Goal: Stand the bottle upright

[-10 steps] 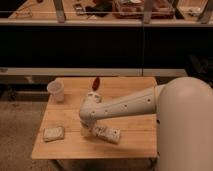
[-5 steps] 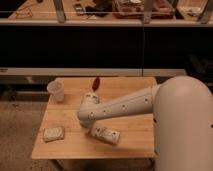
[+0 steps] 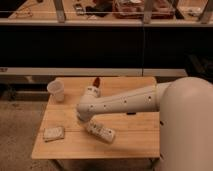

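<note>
With the pincer [image 3: 88, 123] closed at one end of the lying bottle [image 3: 102, 132], we pivot slowly, keeping the far end on the desk [image 3: 135, 142].

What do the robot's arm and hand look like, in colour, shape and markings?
The arm is a thick, smooth, cream-white tube with a row of small dark dots along its side and a rounded joint. The hand, down at the table by the bottle, is mostly hidden under that joint.
</note>
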